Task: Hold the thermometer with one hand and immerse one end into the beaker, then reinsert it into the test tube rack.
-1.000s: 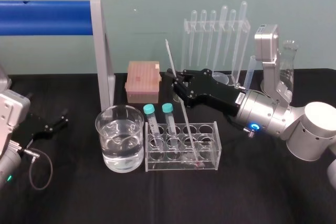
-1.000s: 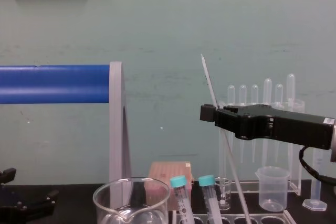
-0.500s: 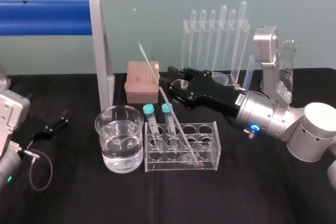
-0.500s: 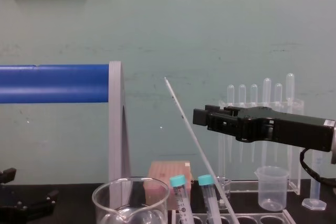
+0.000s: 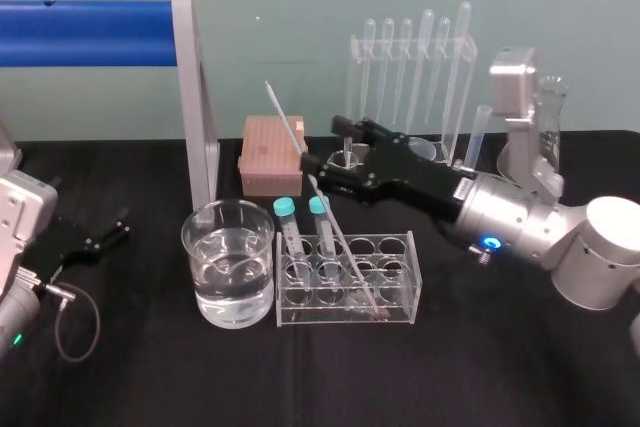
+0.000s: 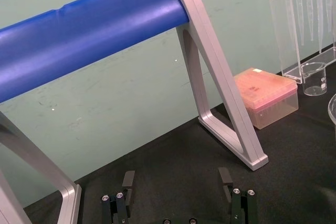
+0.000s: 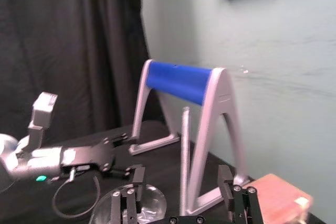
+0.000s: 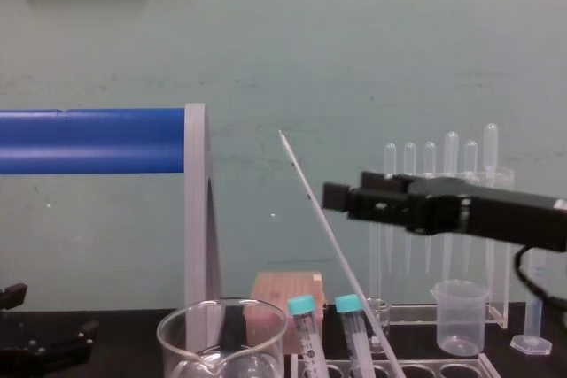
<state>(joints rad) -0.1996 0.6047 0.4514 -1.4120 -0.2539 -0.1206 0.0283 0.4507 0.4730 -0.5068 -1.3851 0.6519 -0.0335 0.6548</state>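
Observation:
The thermometer (image 5: 301, 152) is a long thin glass rod that leans up and to the left, with its lower end in the test tube rack (image 5: 400, 287). In the chest view the thermometer (image 8: 320, 219) slants across the wall. My right gripper (image 5: 338, 147) is open behind the rack, and the rod stands free just past its fingertips, touching neither. The right wrist view has the thermometer (image 7: 184, 150) in the gap between the fingers (image 7: 226, 179). The beaker (image 5: 228, 265), partly filled with water, stands left of the rack. My left gripper (image 5: 100, 235) is parked open at the far left.
Two teal-capped tubes (image 5: 290, 227) stand in the rack's left holes. Behind are a pink tip box (image 5: 271, 155), a clear pipette stand (image 5: 415, 67) and a small plastic beaker (image 8: 459, 316). A blue bar on a silver frame (image 5: 195, 97) rises at the back left.
My right gripper went from shut on the thermometer to open. The released rod tipped to the left and now leans in the rack. The gripper has drawn back slightly to the right.

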